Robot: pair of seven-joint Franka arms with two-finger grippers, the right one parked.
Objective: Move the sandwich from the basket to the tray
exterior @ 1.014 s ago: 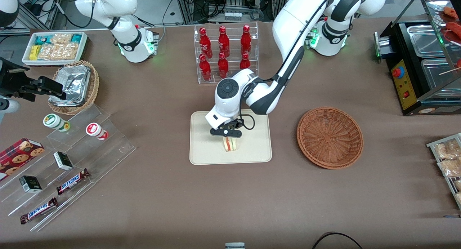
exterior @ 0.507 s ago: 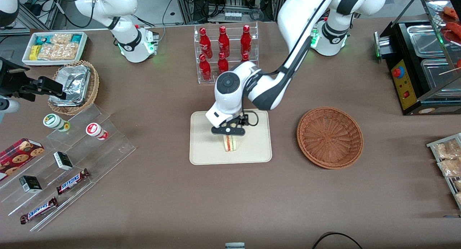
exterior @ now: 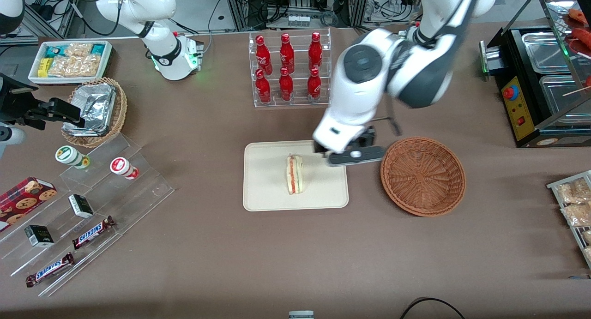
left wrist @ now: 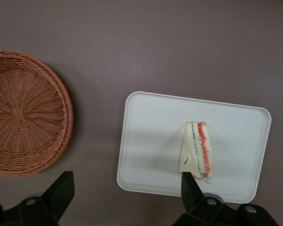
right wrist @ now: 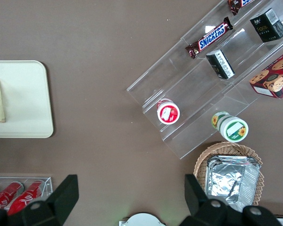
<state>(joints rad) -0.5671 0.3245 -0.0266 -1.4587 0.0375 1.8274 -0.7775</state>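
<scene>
A triangular sandwich stands on the smooth cream tray; the round woven basket holds nothing, the gripper hanging between them, fingers spread.

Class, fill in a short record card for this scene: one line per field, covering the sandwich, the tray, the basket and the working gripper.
Sandwich: resting on the tray, filling layers visible, free of the gripper
Tray: cream-white, flat on the brown table, holds only the sandwich
Basket: reddish-brown wicker, empty, beside the tray toward the working arm's end
Gripper: open, raised above the tray's edge nearest the basket, holding nothing
Task state: sandwich is on the tray
</scene>
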